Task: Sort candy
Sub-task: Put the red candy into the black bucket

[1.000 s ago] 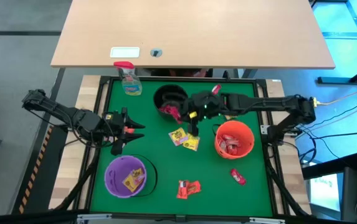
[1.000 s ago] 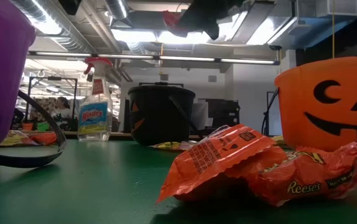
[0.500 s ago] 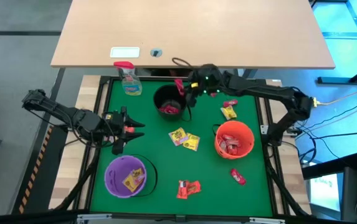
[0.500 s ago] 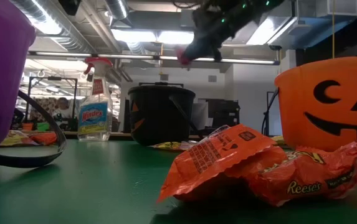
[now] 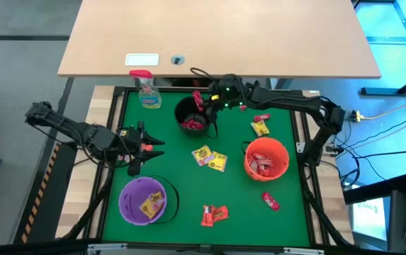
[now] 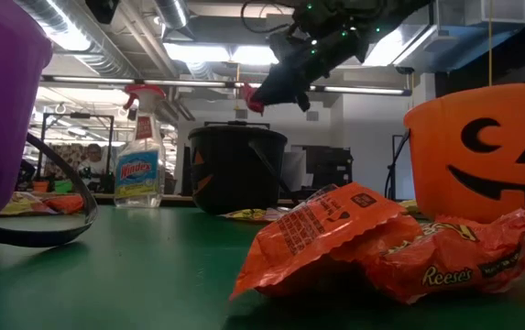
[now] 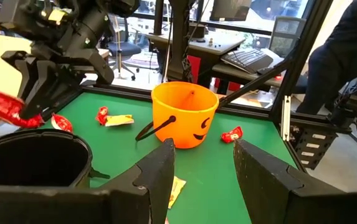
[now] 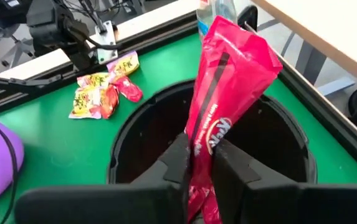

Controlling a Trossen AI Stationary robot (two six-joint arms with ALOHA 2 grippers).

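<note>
Over the black bucket (image 5: 192, 115) at the far side of the table I've got the right gripper (image 5: 204, 100) clamped on a red candy packet (image 8: 225, 93), pinched between the fingers and hanging right above the bucket's mouth. More red packets sit inside it already. The left gripper (image 5: 149, 147) is parked at the left edge of the green mat (image 5: 234, 191), fingers apart, holding nothing. The rest of the candy is spread around: yellow ones (image 5: 209, 158) mid-table, some in the orange bucket (image 5: 266, 158) and purple bucket (image 5: 144, 200), a few loose near the right edge.
</note>
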